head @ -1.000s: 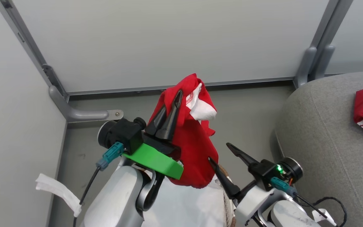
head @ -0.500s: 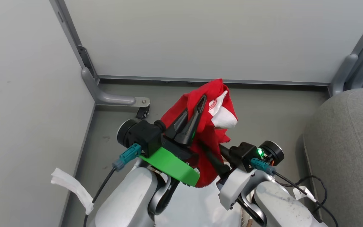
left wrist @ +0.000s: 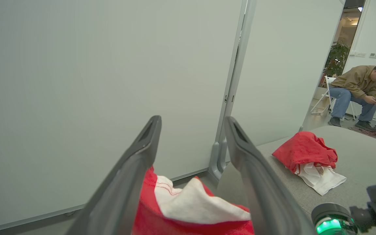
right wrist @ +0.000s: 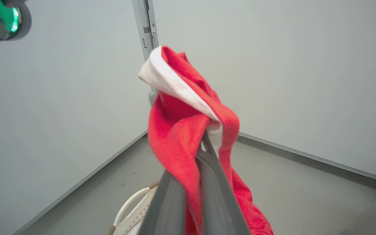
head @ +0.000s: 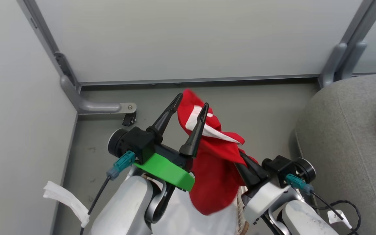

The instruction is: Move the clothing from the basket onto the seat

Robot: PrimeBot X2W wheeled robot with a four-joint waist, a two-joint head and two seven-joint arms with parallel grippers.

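Right gripper (right wrist: 204, 153): fingers pinched tight on a red garment (head: 214, 163) with white trim, the cloth hanging above the basket (right wrist: 132, 209). Left gripper (head: 192, 100): fingers spread wide, gripping nothing — the garment's upper fold leans against one of them. A second red garment (left wrist: 305, 151) lies on the seat (left wrist: 354, 156) — back from its rounded corner.

Bright red clothing (head: 214, 176) with white trim; grey woven seat (head: 338, 130); basket (right wrist: 135, 223) seemingly white, perforated.
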